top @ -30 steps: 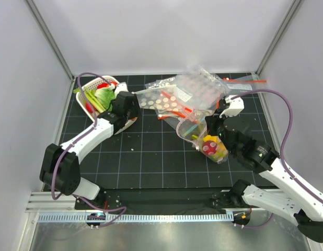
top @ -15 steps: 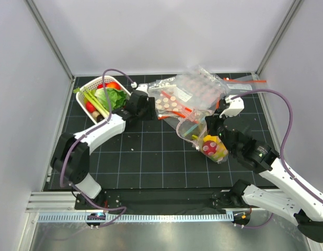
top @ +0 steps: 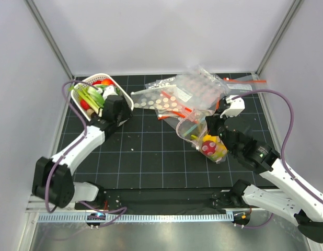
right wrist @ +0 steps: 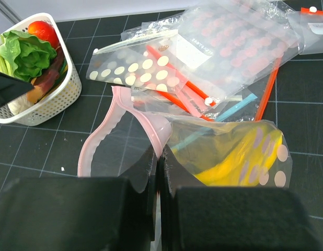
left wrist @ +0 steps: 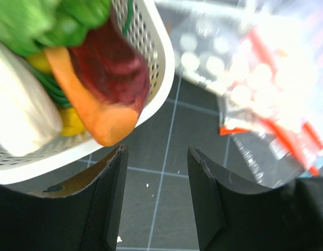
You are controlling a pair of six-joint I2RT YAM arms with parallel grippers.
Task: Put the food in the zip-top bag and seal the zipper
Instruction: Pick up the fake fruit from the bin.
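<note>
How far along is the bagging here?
Done: a banana and a red piece are in the bag. In hand: the right gripper pinches the bag's mouth edge, and the left gripper, open and empty, hangs by the basket. Left: the orange piece and other basket food must go in, and the zipper is unsealed.

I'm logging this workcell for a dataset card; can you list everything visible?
basket: one, white, back-left
food in basket: several, green, red, orange, white
spare bags: several, clear with dots and red strips, piled back-centre
zip-top bag: one, clear, pinkish mouth, right of centre
food in bag: yellow, some red, count unclear
mat: one, black grid, under everything
left gripper: one, black, open, beside the basket
right gripper: one, black, shut on the zip-top bag's mouth
</note>
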